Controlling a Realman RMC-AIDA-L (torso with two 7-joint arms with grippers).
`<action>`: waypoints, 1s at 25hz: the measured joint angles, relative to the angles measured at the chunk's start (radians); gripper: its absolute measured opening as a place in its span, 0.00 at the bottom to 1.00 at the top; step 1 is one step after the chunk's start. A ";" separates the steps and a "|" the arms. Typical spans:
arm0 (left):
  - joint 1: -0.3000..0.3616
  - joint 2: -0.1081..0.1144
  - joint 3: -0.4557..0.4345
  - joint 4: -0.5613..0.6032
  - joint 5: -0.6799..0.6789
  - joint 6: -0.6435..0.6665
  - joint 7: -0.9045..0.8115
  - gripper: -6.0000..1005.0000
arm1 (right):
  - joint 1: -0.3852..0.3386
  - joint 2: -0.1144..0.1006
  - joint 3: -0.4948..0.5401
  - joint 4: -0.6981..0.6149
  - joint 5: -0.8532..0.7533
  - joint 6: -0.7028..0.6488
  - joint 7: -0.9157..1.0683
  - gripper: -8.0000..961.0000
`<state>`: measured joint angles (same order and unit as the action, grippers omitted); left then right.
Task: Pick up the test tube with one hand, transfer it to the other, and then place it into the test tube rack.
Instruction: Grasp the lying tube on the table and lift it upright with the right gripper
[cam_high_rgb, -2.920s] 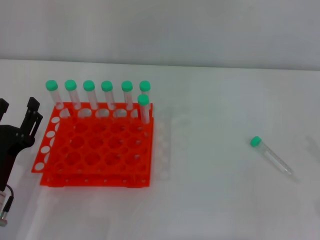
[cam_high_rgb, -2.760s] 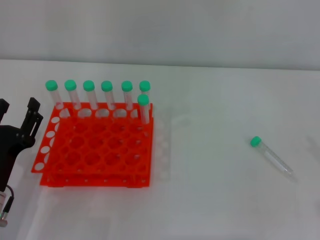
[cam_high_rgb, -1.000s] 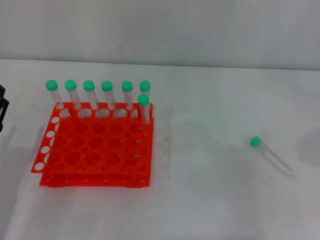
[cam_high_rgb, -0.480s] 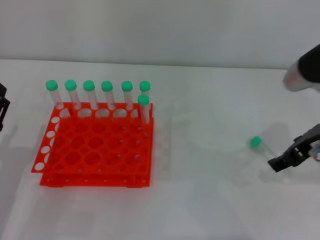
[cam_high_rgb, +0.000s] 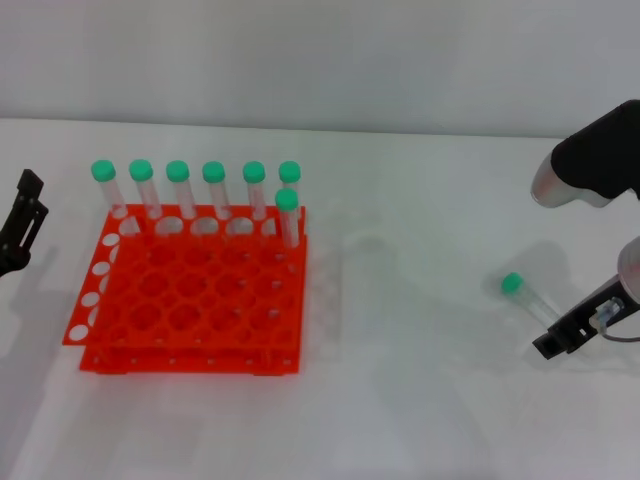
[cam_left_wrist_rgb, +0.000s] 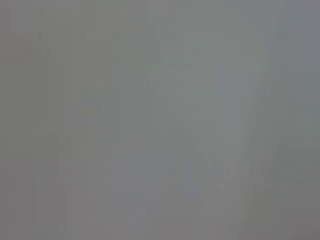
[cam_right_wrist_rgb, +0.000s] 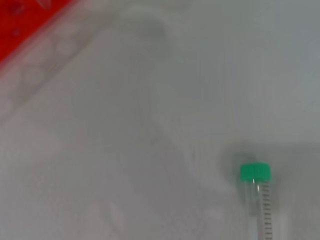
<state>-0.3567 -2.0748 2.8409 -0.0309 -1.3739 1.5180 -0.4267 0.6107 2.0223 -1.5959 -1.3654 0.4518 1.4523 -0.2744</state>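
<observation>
The test tube (cam_high_rgb: 530, 300) lies flat on the white table at the right, its green cap pointing toward the rack. It also shows in the right wrist view (cam_right_wrist_rgb: 259, 200), cap toward the rack. My right gripper (cam_high_rgb: 558, 339) hangs low at the tube's rounded end, right over it. The orange-red test tube rack (cam_high_rgb: 190, 300) stands at the left, and a corner of it shows in the right wrist view (cam_right_wrist_rgb: 25, 20). My left gripper (cam_high_rgb: 22, 228) sits at the left edge, beside the rack. The left wrist view is plain grey.
Several green-capped tubes (cam_high_rgb: 215, 195) stand upright along the rack's far row, and one more (cam_high_rgb: 288, 215) stands at its right edge just in front. White table (cam_high_rgb: 420, 380) lies bare between the rack and the lying tube.
My right arm came in from the right and came down over the lying tube's rounded end. My left gripper drew out to the left edge, then came back in a little. The tube has not moved.
</observation>
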 joint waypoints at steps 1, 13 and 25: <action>-0.001 0.000 0.000 0.000 0.001 0.001 0.000 0.74 | 0.002 0.000 0.000 0.007 0.000 -0.004 0.001 0.79; -0.010 -0.001 0.000 -0.014 0.014 0.004 0.000 0.74 | 0.072 -0.004 0.005 0.141 -0.005 -0.050 0.018 0.48; -0.019 0.001 0.000 -0.014 0.021 0.004 0.000 0.74 | 0.149 -0.008 0.007 0.273 -0.009 -0.069 0.020 0.37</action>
<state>-0.3752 -2.0739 2.8408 -0.0446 -1.3528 1.5218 -0.4264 0.7598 2.0139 -1.5892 -1.0927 0.4433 1.3836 -0.2547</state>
